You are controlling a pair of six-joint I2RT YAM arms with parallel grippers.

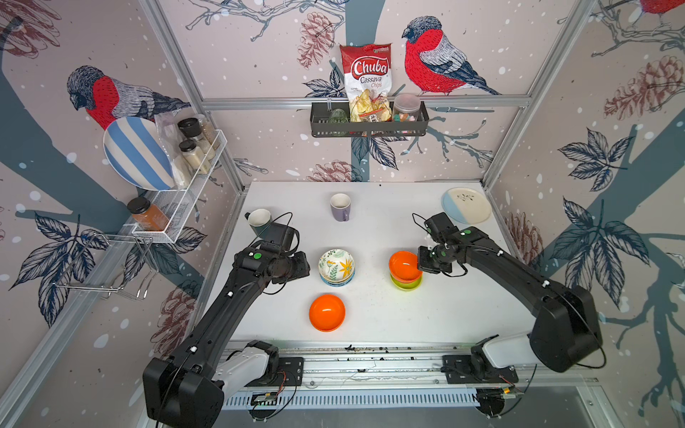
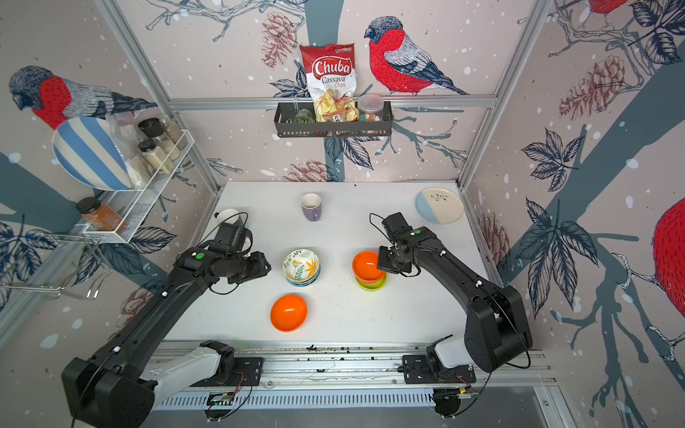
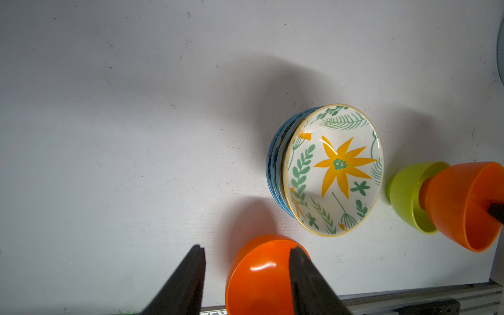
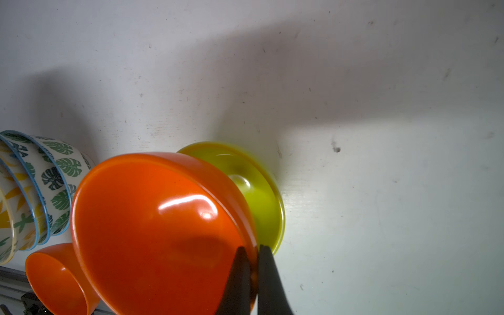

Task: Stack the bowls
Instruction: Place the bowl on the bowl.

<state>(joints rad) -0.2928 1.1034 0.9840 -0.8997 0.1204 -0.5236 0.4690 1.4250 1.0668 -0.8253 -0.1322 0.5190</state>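
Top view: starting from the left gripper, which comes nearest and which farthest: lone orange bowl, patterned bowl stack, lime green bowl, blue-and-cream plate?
From the left gripper:
1. patterned bowl stack, just beside it.
2. lone orange bowl, toward the front.
3. lime green bowl, on the right side.
4. blue-and-cream plate, back right corner.

Bird-and-pinecone wallpapered walls (image 1: pixel 259 55), aluminium frame rail (image 1: pixel 259 102), white tabletop (image 1: pixel 389 326), wire rack (image 1: pixel 181 209), black wall basket (image 1: pixel 370 130)
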